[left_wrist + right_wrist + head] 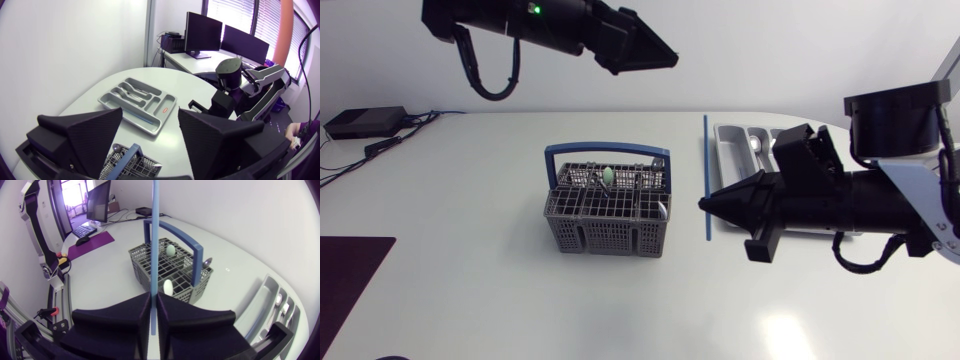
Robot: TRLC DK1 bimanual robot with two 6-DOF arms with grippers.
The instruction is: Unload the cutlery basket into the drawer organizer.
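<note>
From above, the right gripper (705,205) pinches a thin blue stick (706,150) held in the air beside the drawer organizer (721,140), on the side facing the cutlery basket (570,225); the left wrist view shows the left gripper (150,116) spread and empty; the right wrist view shows the stick clamped crosswise, with the organizer beside the fingers.

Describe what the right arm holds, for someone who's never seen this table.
On the white table, look between the grey cutlery basket and the grey drawer organizer. There the right gripper pinches a thin blue rod. It is the long, straight stick held outside both containers.
</note>
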